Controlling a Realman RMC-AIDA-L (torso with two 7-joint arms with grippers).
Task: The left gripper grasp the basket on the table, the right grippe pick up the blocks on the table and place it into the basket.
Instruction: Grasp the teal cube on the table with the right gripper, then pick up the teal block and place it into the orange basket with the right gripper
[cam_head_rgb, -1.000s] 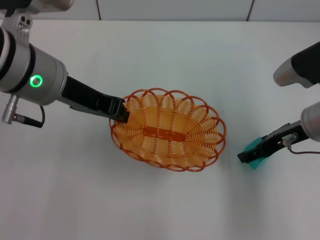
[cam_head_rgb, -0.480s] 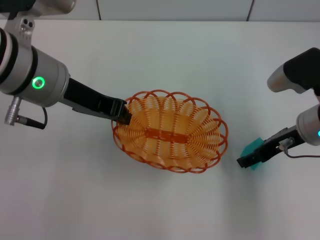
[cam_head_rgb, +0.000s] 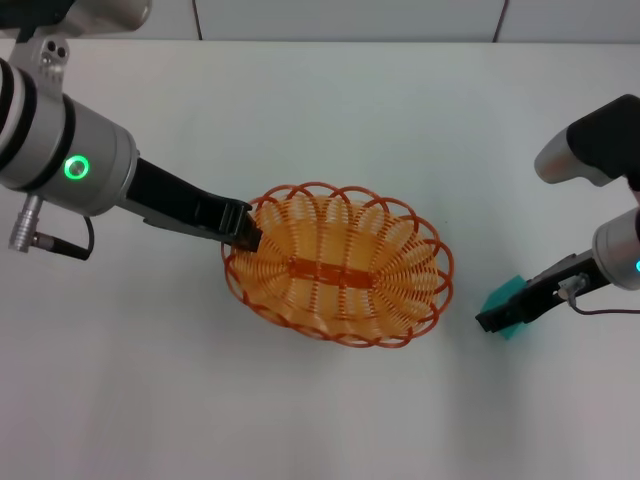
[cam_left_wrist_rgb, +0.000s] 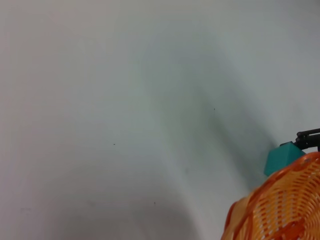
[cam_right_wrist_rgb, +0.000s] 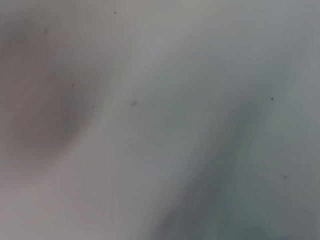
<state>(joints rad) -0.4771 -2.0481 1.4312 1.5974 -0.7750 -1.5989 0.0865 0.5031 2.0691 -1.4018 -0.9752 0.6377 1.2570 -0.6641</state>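
We see L end effector (cam_head_rgb: 243, 230) clamped on basket (cam_head_rgb: 338, 262) rim, mid tabletop (cam_head_rgb: 330, 110). R end effector (cam_head_rgb: 497, 317) grips cube (cam_head_rgb: 505, 300), just right of basket, low over tabletop.

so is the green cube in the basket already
No, the green cube sits at the right pincer, on the table well clear of the basket, which holds nothing.

The basket (cam_head_rgb: 337, 265) is orange wire, ribbed in fine lines fanning out from a darker orange strip along its floor, with a rim of open loops. Right of the basket, the block (cam_head_rgb: 505, 303) is plain teal-green. The table (cam_head_rgb: 320, 120) beneath the basket is plain white. The left gripper (cam_head_rgb: 243, 228) at the basket's rim is black; the right gripper (cam_head_rgb: 498, 318) is black too.
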